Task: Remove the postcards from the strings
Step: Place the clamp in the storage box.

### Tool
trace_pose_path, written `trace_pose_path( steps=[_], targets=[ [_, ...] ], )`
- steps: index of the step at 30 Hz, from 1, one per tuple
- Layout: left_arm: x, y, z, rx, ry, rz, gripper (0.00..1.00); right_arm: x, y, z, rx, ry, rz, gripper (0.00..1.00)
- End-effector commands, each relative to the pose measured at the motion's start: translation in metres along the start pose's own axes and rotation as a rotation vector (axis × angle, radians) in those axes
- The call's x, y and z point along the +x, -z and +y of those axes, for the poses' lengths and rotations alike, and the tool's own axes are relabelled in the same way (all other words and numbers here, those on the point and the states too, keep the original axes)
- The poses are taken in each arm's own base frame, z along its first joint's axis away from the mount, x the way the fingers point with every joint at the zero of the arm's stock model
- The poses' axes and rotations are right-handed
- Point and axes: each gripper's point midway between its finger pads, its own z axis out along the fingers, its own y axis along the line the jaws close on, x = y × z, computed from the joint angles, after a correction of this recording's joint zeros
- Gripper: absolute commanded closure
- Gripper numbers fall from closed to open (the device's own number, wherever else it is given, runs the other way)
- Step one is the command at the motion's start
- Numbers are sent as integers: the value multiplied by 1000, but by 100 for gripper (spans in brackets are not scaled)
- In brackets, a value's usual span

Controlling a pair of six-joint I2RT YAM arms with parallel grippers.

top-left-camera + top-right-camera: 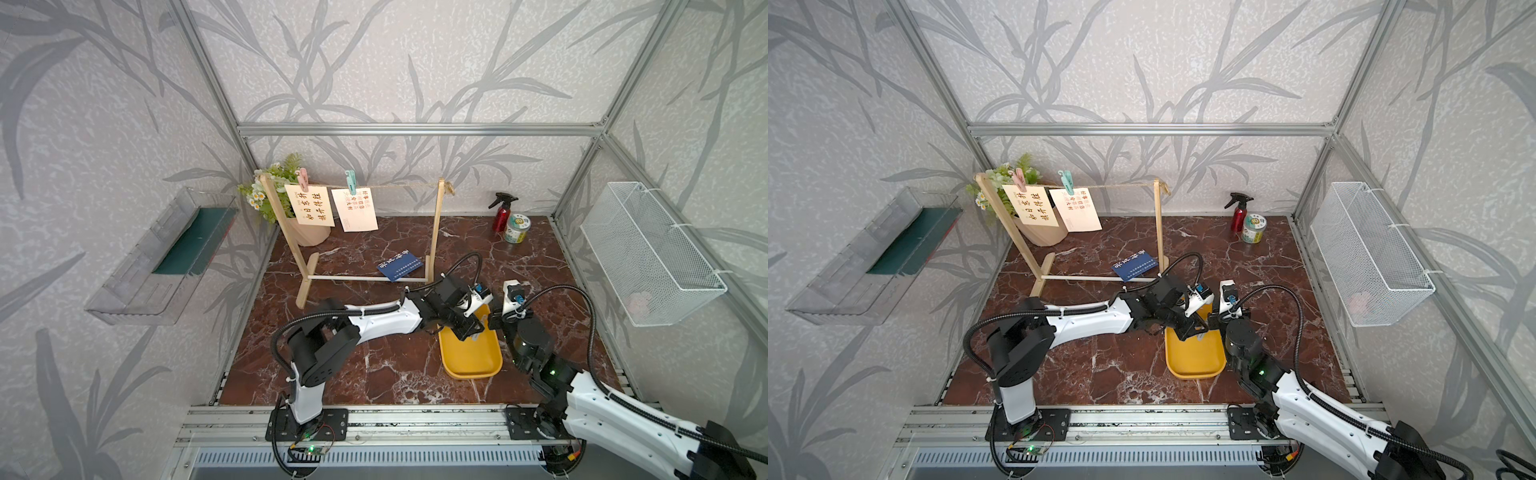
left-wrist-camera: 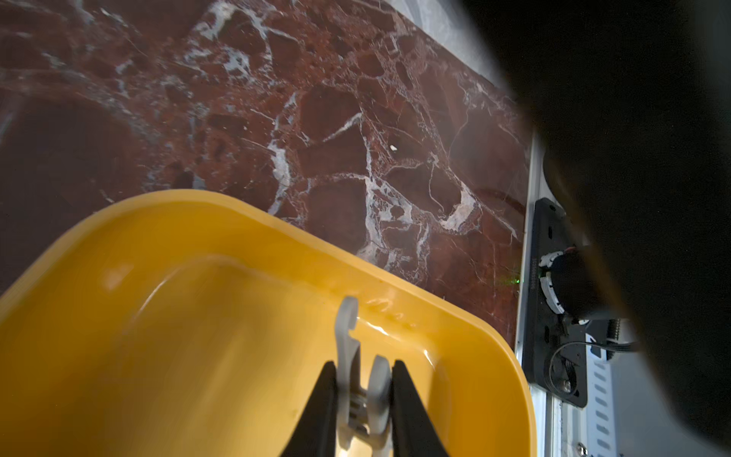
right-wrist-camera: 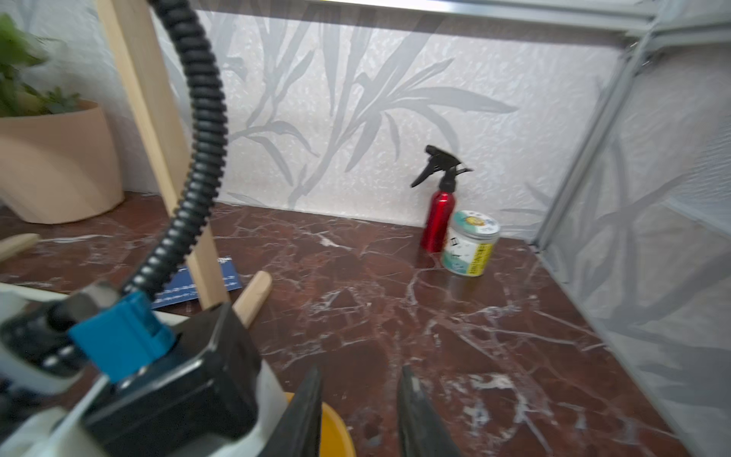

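Observation:
Two postcards hang from the string (image 1: 399, 185) of the wooden rack: a cream postcard (image 1: 309, 205) under a pink peg (image 1: 303, 178) and a pale pink-white postcard (image 1: 355, 210) under a teal peg (image 1: 351, 180). A dark blue postcard (image 1: 400, 266) lies flat on the table by the rack's right post. My left gripper (image 2: 364, 368) hangs over the yellow tray (image 2: 158, 316), partly open, with a grey clothespeg (image 2: 348, 336) between its fingers. Beside the tray's far corner, my right gripper (image 3: 360, 380) is open, with only the table showing between its fingers.
A red spray bottle (image 1: 502, 212) and a printed jar (image 1: 516, 227) stand at the back right. A potted plant (image 1: 311, 235) sits behind the rack's left post. A wire basket (image 1: 652, 253) hangs on the right wall and a clear shelf (image 1: 158, 257) on the left.

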Motion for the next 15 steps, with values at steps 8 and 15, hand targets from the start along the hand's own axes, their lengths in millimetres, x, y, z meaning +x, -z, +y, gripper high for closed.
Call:
trace_pose_path(
  steps=[8,15],
  targets=[
    [8,24,18,-157,-53,34,7,-12,20,-11,-23,20,-75,63],
    [10,128,71,-602,-187,-143,12,-10,17,1,-78,43,-83,59]
  ],
)
